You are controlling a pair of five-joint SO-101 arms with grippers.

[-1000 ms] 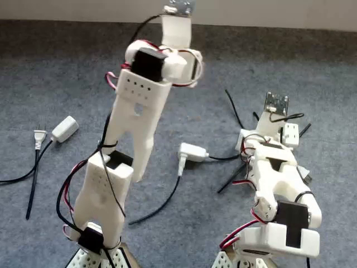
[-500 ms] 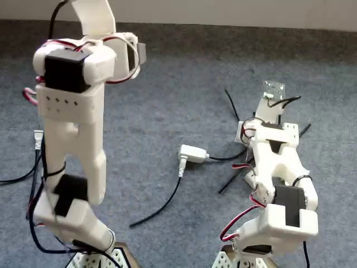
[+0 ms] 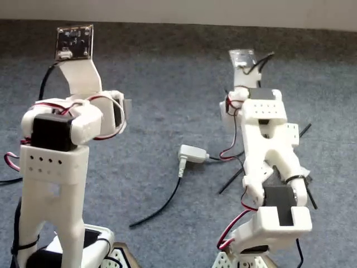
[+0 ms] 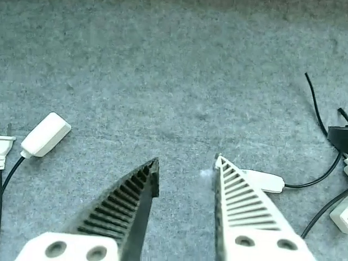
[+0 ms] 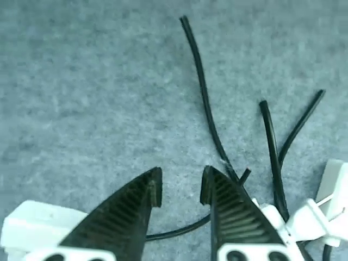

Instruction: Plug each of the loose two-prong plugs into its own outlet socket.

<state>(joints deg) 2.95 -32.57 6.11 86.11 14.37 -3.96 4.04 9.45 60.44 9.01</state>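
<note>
Up over the counter (image 4: 179, 65) with the left gripper (image 4: 186, 162), half open and empty, likely held high to look for what to grab. Off to one side, a white socket (image 4: 46, 134) with a loose plug (image 4: 5, 147) just beside it, not yet pushed in. Open just a little and empty too for the right gripper (image 5: 181, 173), above black cords (image 5: 204, 98). Near the counter's middle, a second socket (image 3: 192, 152); hard to tell if plugged.
</note>
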